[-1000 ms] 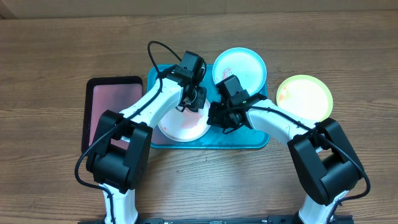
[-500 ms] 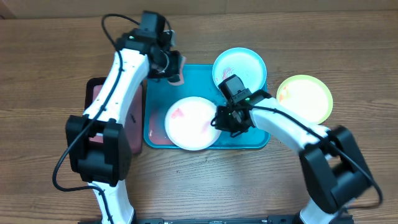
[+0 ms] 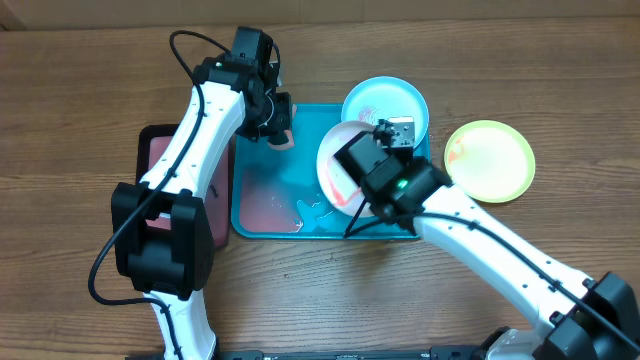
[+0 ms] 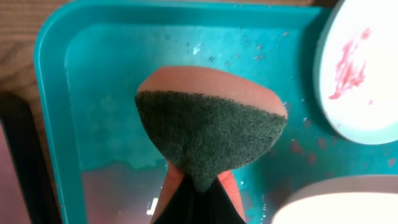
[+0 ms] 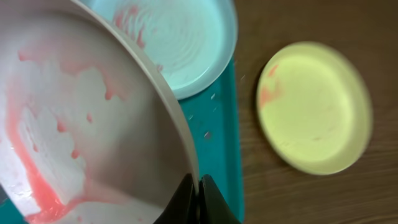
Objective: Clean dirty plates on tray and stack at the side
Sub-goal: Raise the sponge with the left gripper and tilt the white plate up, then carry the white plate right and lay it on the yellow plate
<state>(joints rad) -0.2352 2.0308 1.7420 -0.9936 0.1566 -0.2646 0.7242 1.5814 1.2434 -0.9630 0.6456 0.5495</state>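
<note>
One white plate (image 5: 74,124) tilted steeply, R hand (image 5: 198,186) pinching rim; L hand (image 4: 193,190) pinching sponge (image 4: 211,127).

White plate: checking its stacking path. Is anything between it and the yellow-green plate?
Nothing visible: only the tray's rim and bare table separate the white plate from the yellow-green plate. The light blue plate sits off that line.

Wht plate (image 3: 328,160) now up, tilted

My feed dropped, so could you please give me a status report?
Left gripper shut on sponge, over tray. Right gripper shut on white plate rim, plate tilted, red-streaked. Light blue plate close by.
</note>
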